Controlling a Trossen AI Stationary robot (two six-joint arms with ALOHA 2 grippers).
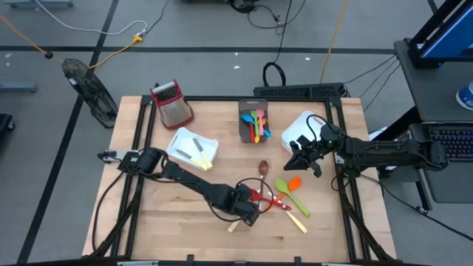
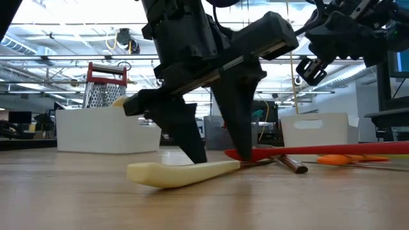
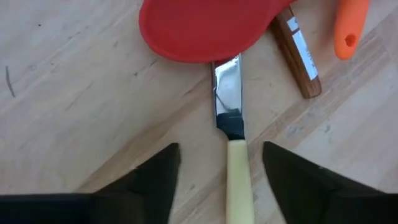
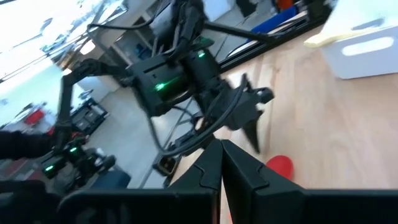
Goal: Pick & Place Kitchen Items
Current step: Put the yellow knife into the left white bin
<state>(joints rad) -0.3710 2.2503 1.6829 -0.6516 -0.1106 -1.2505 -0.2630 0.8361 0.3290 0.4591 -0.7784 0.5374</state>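
A cream-handled knife (image 3: pixel 238 180) lies flat on the wooden table, its metal blade (image 3: pixel 227 93) running under the bowl of a red spoon (image 3: pixel 205 28). My left gripper (image 3: pixel 222 149) points down over the knife. It is open, one finger on each side of the handle with bare wood showing between each finger and the handle. In the low view the fingertips (image 2: pixel 195 150) reach down to the table behind the cream handle (image 2: pixel 182 172). My right gripper (image 1: pixel 299 159) hangs shut and empty above the table's right side.
A brown wooden handle (image 3: pixel 298 53) and an orange handle (image 3: pixel 349 28) lie just beyond the red spoon. Green (image 1: pixel 284 188) and orange (image 1: pixel 293 182) spoons and more cream cutlery (image 1: pixel 295 220) lie to the right. A grey bin (image 1: pixel 253 122), two white bins (image 1: pixel 192 148) (image 1: pixel 301 133) and a grater (image 1: pixel 172 103) stand farther back.
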